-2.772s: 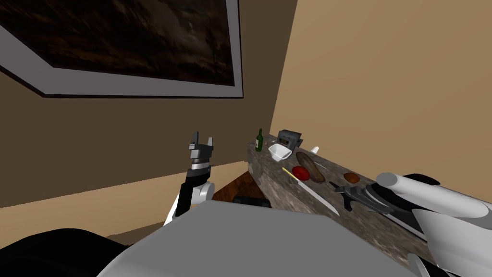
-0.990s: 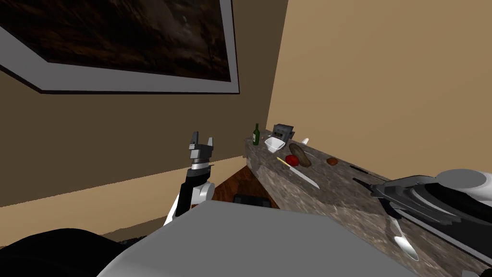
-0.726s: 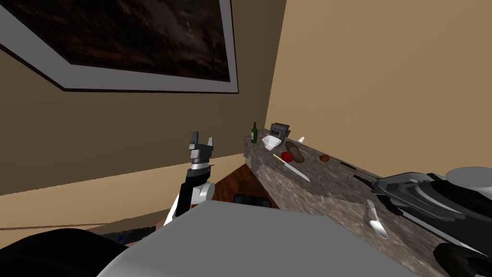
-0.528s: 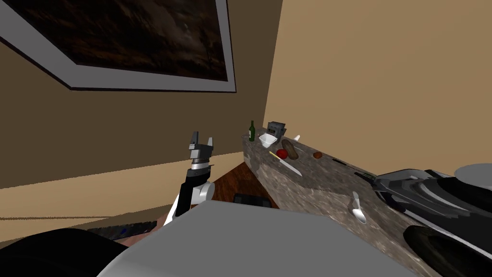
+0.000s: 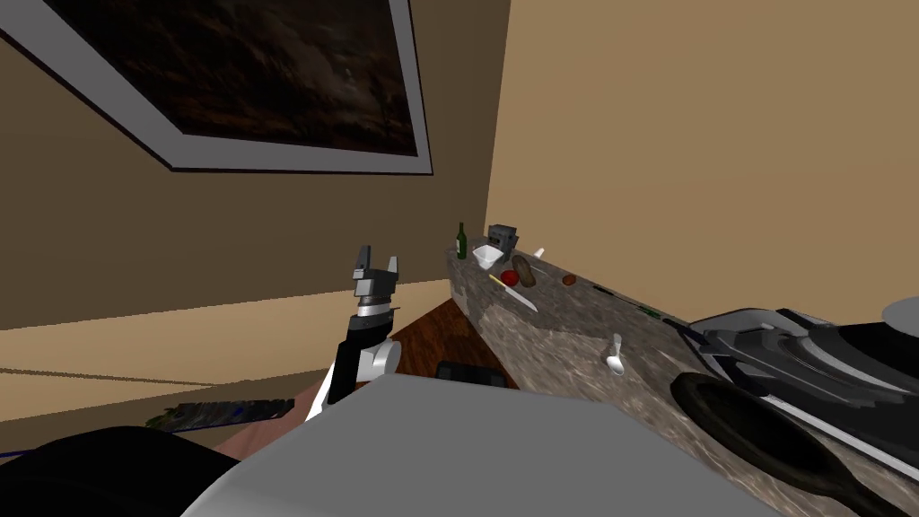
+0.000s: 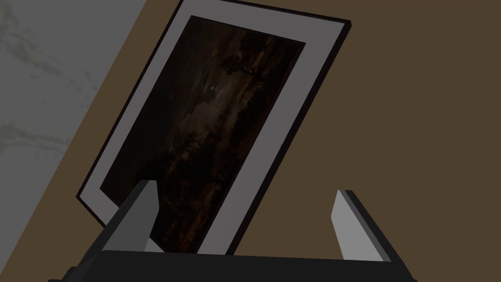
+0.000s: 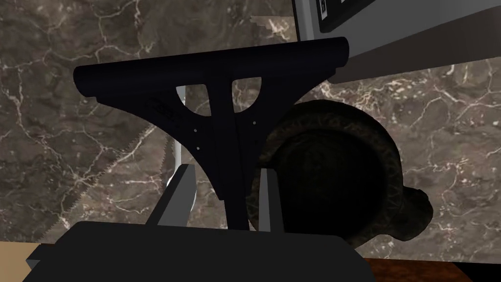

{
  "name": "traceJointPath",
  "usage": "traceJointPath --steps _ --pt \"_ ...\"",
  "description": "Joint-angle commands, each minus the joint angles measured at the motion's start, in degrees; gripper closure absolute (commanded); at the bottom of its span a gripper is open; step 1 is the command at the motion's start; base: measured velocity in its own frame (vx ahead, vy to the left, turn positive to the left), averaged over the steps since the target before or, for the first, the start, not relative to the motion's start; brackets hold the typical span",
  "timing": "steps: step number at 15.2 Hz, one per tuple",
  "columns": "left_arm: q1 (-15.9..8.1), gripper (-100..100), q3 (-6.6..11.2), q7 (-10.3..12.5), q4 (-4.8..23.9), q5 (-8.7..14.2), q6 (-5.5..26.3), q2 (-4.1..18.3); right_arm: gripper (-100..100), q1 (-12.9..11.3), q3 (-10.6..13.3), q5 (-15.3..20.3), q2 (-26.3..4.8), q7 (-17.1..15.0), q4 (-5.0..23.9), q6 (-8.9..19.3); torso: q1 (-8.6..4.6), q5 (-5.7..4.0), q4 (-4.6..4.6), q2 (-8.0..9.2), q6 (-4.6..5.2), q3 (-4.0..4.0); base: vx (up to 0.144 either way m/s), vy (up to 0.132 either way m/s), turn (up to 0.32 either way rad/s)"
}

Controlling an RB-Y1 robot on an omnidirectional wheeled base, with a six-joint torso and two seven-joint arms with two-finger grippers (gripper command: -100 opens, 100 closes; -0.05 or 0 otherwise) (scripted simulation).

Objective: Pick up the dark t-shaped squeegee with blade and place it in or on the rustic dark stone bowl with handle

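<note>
right gripper [image 7: 226, 196] clenched on the squeegee [image 7: 215, 98], with the stem running down between both fingers and the t-bar crosswise beyond the tips. the squeegee is matte black, with a straight blade bar and a triangular web with cut-outs. it's held over the brown white-veined marble counter [image 7: 73, 161], just beside the bowl [image 7: 332, 171], and its stem overlaps the near rim. the bowl is round, dark and rough-textured, with a stubby knob handle. left gripper [image 5: 375, 267] is raised off to the side, fingers spread apart and holding nothing.
</note>
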Motion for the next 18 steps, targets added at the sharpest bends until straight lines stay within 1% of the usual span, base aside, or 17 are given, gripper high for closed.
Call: traceJointPath --steps 1,2,3,4,5,6,7,8,9,13,14,15,17,18 --pt "0.00 0 0.00 0.00 0.00 0.00 0.00 0.00 100 0.06 0.14 -0.52 -0.30 -0.62 -0.25 2.80 0.00 0.00 0.00 0.00 0.00 0.00 -0.064 -0.056 -0.015" --pt "0.00 0 0.00 0.00 0.00 0.00 0.00 0.00 100 0.06 0.14 -0.52 -0.30 -0.62 -0.25 2.80 0.03 0.00 -0.02 -0.05 0.03 -0.03 -0.048 -0.046 -0.010" --pt "0.00 0 0.00 0.00 0.00 0.00 0.00 0.00 100 0.10 0.15 -0.83 -0.46 -0.90 -0.46 4.73 0.05 -0.01 -0.05 -0.11 0.05 -0.07 -0.049 -0.046 -0.012" --pt "0.00 0 0.00 0.00 0.00 0.00 0.00 0.00 100 0.10 0.15 -0.83 -0.46 -0.90 -0.46 4.93 0.04 0.00 -0.06 -0.13 0.07 -0.09 -0.040 -0.039 -0.006" --pt "0.00 0 0.00 0.00 0.00 0.00 0.00 0.00 100 0.13 0.15 -1.04 -0.57 -1.10 -0.61 6.86 0.04 -0.01 -0.07 -0.16 0.08 -0.11 -0.029 -0.031 -0.001" --pt "0.01 0 0.00 0.00 0.00 0.00 0.00 0.00 100 0.13 0.15 -1.04 -0.57 -1.10 -0.61 6.86 0.03 -0.01 -0.09 -0.20 0.12 -0.13 -0.022 -0.027 -0.004" --pt "0.01 0 0.00 0.00 0.00 0.00 0.00 0.00 100 0.14 0.16 -1.14 -0.62 -1.19 -0.68 8.09 0.03 -0.01 -0.10 -0.23 0.14 -0.15 -0.017 -0.019 -0.008" --pt "0.01 0 0.00 0.00 0.00 0.00 0.00 0.00 100 0.19 0.09 -1.09 -0.45 -1.17 -0.92 6.95 0.04 -0.01 -0.11 -0.26 0.14 -0.17 -0.011 -0.010 -0.005" --pt "0.01 0 0.00 0.00 0.00 0.00 0.00 0.00 -100 0.20 0.10 -1.11 -0.45 -1.21 -0.94 7.32 0.06 0.00 -0.11 -0.30 0.13 -0.20 -0.005 -0.004 -0.002" --pt "0.01 0 -0.01 0.00 0.00 0.00 0.00 -0.01 -100 0.20 0.10 -1.11 -0.44 -1.21 -0.94 7.35 0.11 0.02 -0.14 -0.40 0.11 -0.25 0.000 0.000 0.000" --pt "0.01 0 -0.01 0.00 0.00 0.00 0.00 -0.01 -100 1.60 0.59 -3.95 -3.06 -3.22 -0.84 7.39 0.11 0.02 -0.14 -0.40 0.11 -0.26 0.009 0.009 0.076" --pt "0.01 0 -0.01 0.00 0.00 0.00 0.00 -0.01 -100 1.60 0.59 -3.95 -3.06 -3.22 -0.84 7.39 0.15 0.04 -0.14 -0.43 0.09 -0.27 0.017 0.009 0.092" --pt "0.01 0 -0.01 0.00 0.00 0.00 0.00 -0.01 -100 2.99 1.08 -6.79 -5.67 -5.23 -0.75 7.43 0.19 0.05 -0.16 -0.49 0.09 -0.30 0.025 0.014 0.085" --pt "0.01 0 -0.01 0.00 0.00 0.00 0.00 -0.01 -100 2.99 1.08 -6.79 -5.67 -5.23 -0.75 7.43 0.20 0.06 -0.16 -0.51 0.08 -0.32 0.023 0.013 0.053"
